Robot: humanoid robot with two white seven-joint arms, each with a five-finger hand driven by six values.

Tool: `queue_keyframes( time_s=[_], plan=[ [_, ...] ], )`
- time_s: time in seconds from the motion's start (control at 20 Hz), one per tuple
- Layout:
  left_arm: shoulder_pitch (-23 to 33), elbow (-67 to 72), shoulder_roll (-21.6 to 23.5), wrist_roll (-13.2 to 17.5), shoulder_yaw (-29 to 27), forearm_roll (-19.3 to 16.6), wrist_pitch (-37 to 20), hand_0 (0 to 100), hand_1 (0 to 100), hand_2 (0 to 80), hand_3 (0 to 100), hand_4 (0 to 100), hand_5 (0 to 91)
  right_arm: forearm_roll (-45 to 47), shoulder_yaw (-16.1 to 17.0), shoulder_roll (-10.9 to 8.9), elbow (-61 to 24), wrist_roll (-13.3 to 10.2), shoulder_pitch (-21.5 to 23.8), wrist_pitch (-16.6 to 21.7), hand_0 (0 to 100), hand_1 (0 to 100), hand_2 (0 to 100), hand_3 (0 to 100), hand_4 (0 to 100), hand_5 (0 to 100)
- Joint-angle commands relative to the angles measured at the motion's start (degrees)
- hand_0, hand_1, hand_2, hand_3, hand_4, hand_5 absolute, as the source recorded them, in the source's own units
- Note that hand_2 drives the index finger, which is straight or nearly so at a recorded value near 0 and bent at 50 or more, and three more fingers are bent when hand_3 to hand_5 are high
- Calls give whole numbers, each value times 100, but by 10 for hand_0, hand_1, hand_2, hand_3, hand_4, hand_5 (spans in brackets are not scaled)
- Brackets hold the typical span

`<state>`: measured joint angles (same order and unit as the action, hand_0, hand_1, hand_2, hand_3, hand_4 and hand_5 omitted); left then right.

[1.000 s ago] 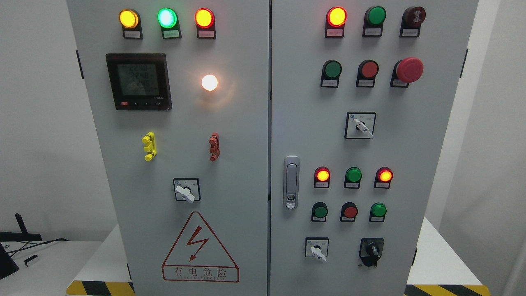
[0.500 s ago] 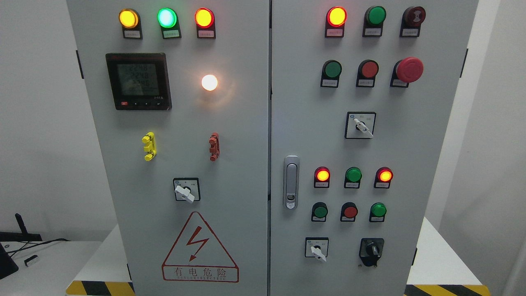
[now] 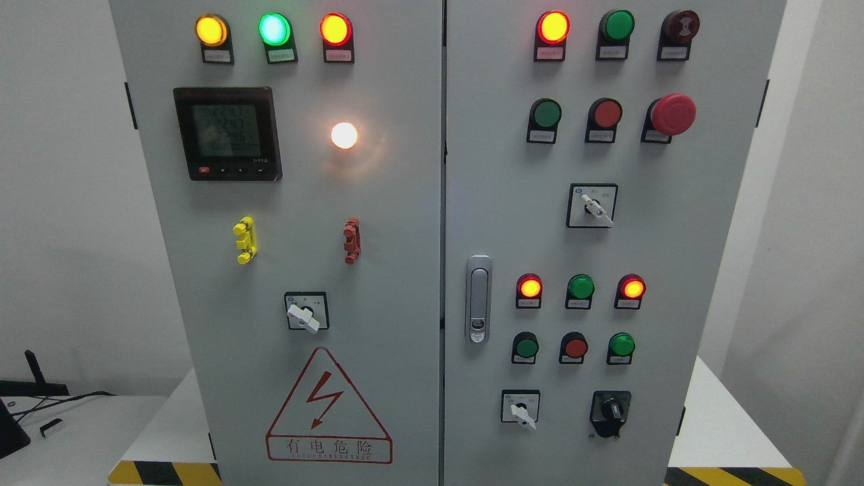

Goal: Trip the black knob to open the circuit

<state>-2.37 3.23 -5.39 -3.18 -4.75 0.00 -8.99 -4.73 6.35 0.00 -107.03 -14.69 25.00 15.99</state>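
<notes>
Nothing of the task looks done yet — the black knob (image 3: 611, 410) sits untouched near the bottom right of the cabinet's right door (image 3: 675, 256), its handle pointing roughly straight up with a slight lean.

Neither of the robot's hands shows anywhere in the head view, so whether their fingers are spread or curled, or holding anything, cannot be told. No arm enters from either lower corner.

Taking the black knob as the landmark: just to its left, on the same row, is a white selector switch (image 3: 520, 408). Directly above the knob is a row of three push buttons, and above those a row of three lamps, of which the two red lamps (image 3: 530, 287) are lit and the green one between them is dark. Further up still is another white switch (image 3: 592, 206), and high above that the big red mushroom button (image 3: 672, 114). Well to the knob's left, beside the gap between the doors, is the silver door latch (image 3: 478, 298).

The lit lamps suggest the circuit is live — so, as a judgement, the whole job remains: a hand must come in, most likely from the right, reach the knob, grip it and turn it to the off position.
</notes>
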Motion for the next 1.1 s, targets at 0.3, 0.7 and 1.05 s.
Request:
queue_keyframes(
  time_s=[0.3,0.7,1.05],
  plan=[
    [0,3,-6,2,0,-176,3,120,389,0,0,0,0,-564,6,-123,-846,1,-1128,-1422,177,732,372,762,881,991],
    [0,-6,3,2,0,-176,3,120,389,0,0,0,0,-591,-345,-71,-758,-8,-1691,-2161,236,729,392,776,888,994],
    [0,-6,-6,2,0,-176,3,120,389,0,0,0,0,-599,-407,35,-354,-25,-2209,-2732,290,725,408,778,882,993]
  ],
)
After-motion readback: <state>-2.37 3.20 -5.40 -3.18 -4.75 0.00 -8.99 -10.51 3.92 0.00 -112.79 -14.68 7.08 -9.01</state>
